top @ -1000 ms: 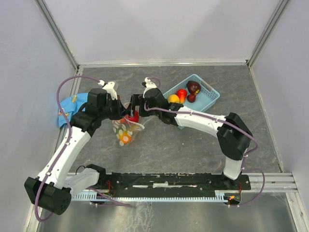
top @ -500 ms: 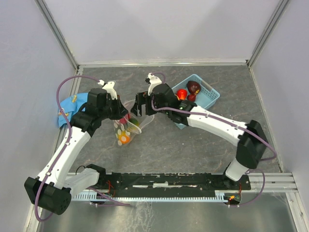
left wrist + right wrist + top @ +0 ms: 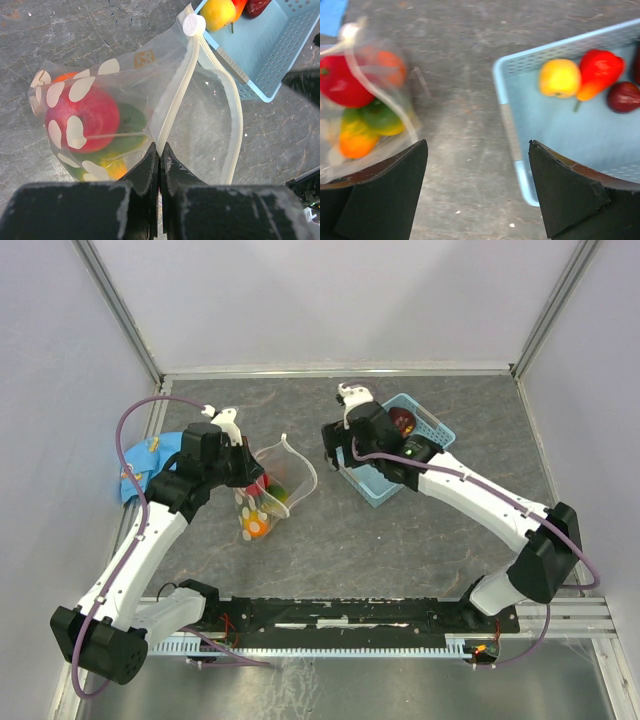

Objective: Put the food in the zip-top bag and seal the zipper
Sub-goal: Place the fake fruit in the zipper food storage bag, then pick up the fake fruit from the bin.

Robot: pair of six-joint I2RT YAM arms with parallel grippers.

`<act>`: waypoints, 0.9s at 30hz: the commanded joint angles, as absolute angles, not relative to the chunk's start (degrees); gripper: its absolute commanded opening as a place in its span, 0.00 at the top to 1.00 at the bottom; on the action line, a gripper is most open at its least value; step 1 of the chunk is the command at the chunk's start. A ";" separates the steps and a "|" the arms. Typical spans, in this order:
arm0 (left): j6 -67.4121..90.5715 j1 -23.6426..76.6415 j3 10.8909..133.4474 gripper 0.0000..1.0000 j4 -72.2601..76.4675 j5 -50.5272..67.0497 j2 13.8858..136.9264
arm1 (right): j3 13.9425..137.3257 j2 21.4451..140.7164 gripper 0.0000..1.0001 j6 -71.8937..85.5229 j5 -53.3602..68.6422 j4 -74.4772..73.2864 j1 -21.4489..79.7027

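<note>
A clear zip-top bag (image 3: 272,485) with white spots sits on the grey table (image 3: 330,540), to the left of a blue basket (image 3: 506,117), near it but apart from it. The bag's mouth gapes open on the side facing the basket. Some of the food (image 3: 82,117) is already inside: a large red fruit, with green, yellow and orange pieces packed under and behind it.

The left gripper (image 3: 159,150) has its fingers pressed together, pinching the bag's mouth edge where the whitish zipper (image 3: 172,100) strip runs. The strip rises from that pinch toward a round white slider (image 3: 194,24) at the end nearest the basket.

The right gripper (image 3: 477,145) hangs above the basket's left rim with its fingers spread wide and nothing between them. Inside the basket lie a yellow fruit (image 3: 560,77), a red pepper (image 3: 597,72) touching it, and a dark maroon fruit (image 3: 625,96) just beside the pepper.

A blue cloth (image 3: 150,455) lies far left of the basket, beyond the bag.
</note>
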State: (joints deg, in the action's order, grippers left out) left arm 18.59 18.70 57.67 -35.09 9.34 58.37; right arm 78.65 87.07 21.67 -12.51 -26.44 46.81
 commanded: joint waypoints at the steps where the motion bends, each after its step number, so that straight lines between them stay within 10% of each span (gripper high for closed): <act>1: 17.05 18.54 58.18 0.97 -33.28 8.58 57.30 | 76.92 87.70 0.11 18.46 -16.47 -26.72 41.23; 27: 17.01 18.59 58.27 0.97 -33.60 8.79 59.13 | 86.79 116.05 0.18 5.22 -12.89 -13.46 32.34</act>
State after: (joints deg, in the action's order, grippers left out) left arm 18.59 18.70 57.67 -35.11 9.10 58.98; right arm 82.67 113.99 7.60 -13.15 -16.71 33.10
